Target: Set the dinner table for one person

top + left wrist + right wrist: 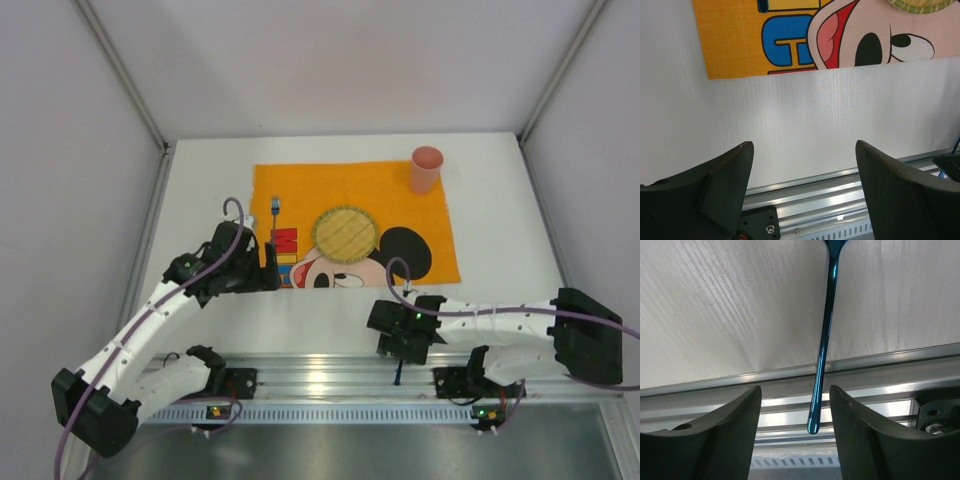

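- While the left gripper [804,150] hovers high over bare counter [500,200], just short of the near edge of the orange placemat [300,190], its jaws stand wide apart with nothing between them.
- The counter is white and matte; it fills the floor of the white-walled booth ahead of both arm bases and carries everything else in view.
- Its near edge meets a ribbed aluminium rail [320,375].
- The right gripper [795,392] sits at that near edge, right of centre, with its jaws parted on either side of a slim blue utensil [826,335] and not touching it.
- The utensil lies on the counter with its handle end jutting past the edge over the rail.
- Its head runs out of the right wrist view, so I cannot tell what kind of utensil it is.
- On the placemat, a round woven disc [345,233] rests near the middle, over the cartoon mouse's head.
- A pink cup [426,170] stands upright on the mat's far right corner.
- A small blue item [275,207] lies on the mat's left part, too small to identify.
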Robot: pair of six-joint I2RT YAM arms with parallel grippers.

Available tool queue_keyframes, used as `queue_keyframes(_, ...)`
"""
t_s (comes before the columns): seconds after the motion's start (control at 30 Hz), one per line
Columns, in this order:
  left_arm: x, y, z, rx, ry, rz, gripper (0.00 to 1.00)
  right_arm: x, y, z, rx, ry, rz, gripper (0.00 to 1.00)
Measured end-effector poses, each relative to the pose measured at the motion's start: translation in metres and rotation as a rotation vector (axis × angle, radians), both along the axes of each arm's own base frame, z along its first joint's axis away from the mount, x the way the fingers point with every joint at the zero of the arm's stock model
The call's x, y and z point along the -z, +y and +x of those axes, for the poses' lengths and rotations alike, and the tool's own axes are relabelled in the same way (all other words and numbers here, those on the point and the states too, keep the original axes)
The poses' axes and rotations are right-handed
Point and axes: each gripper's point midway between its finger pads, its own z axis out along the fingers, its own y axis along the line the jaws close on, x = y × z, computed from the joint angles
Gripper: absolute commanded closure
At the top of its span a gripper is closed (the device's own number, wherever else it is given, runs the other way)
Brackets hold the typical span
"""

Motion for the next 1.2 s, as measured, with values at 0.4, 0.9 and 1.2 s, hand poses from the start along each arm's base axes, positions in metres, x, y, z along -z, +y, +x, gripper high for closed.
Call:
queue_keyframes(0.4, -0.005, 0.002, 0.000, -0.005, -0.030, -0.009, 0.12, 0.014, 0.005, -0.001, -0.017, -0.027, -0.047, 0.61)
queue_keyframes(0.9, -0.006, -0.002, -0.003, 0.015, -0.031, -0.010, 0.12, 0.019, -0.009, -0.004, 0.075, -0.039, -0.028, 1.00)
queue_keyframes(1.2, -0.008, -0.003, -0.004, 0.020, -0.039, -0.014, 0.12, -0.069, 0.016, 0.014, -0.029, -0.119, -0.064, 1.00)
